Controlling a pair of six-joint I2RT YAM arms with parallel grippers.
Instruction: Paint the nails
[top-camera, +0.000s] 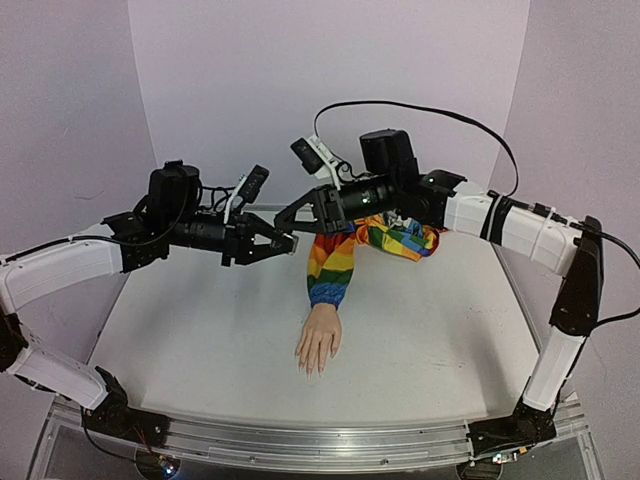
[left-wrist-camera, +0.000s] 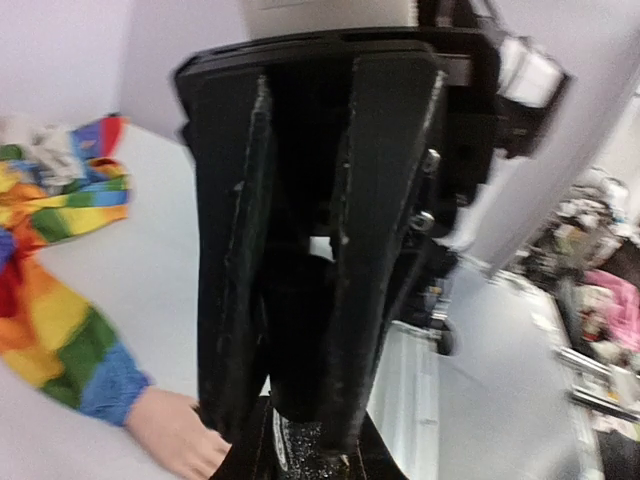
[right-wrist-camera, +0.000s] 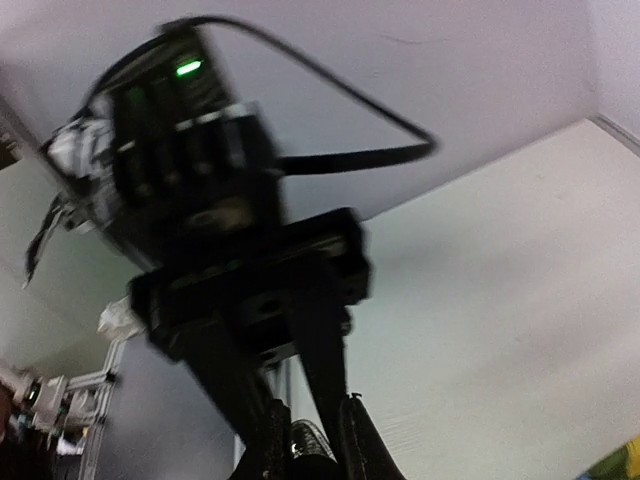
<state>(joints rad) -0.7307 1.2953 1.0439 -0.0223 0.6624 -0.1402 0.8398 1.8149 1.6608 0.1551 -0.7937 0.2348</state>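
Observation:
The pale mannequin hand (top-camera: 320, 340) lies palm down mid-table, its rainbow sleeve (top-camera: 335, 265) running back. The nails (top-camera: 312, 368) are too small to make out. My two grippers meet tip to tip in the air, left of and above the sleeve. My left gripper (top-camera: 281, 241) is shut on a small dark glittery bottle (left-wrist-camera: 292, 447). My right gripper (top-camera: 288, 222) is shut on the bottle's black cap (left-wrist-camera: 298, 340). The cap sits against the bottle. The bottle (right-wrist-camera: 308, 438) also shows in the right wrist view. Part of the hand (left-wrist-camera: 175, 432) and sleeve (left-wrist-camera: 60, 330) show in the left wrist view.
The white table (top-camera: 200, 340) is bounded by lilac walls at the back and sides. The bunched end of the rainbow sleeve (top-camera: 405, 238) lies at the back under my right arm. A metal rail (top-camera: 320, 440) runs along the near edge.

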